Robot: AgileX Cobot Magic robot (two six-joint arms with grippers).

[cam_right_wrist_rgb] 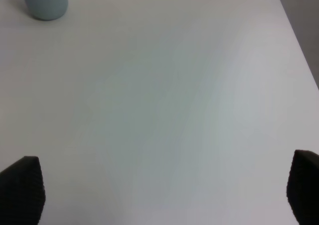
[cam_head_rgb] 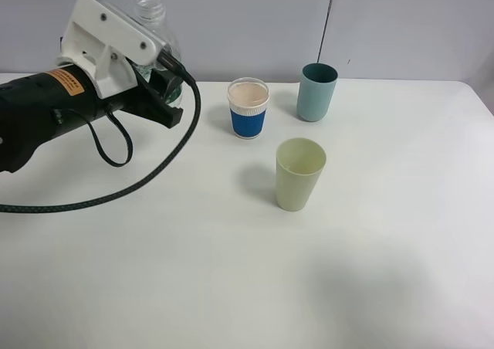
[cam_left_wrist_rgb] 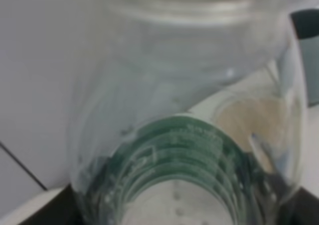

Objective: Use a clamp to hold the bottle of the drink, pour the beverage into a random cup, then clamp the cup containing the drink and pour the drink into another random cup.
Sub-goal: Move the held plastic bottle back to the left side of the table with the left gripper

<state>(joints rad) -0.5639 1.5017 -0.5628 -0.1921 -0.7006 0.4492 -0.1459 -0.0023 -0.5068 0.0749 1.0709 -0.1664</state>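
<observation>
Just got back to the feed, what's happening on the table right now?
The left gripper is clamped around the clear bottle, roughly upright at the back left of the table, not tipped over any cup. The blue-sleeved cup looks filled with a pale beige drink. The pale green cup looks empty; the teal cup I cannot see into. The right gripper hangs open above bare table, holding nothing.

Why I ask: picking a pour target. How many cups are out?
3: blue-sleeved cup mid-back, teal cup right of it, pale green cup nearer front. None seems hidden.
</observation>
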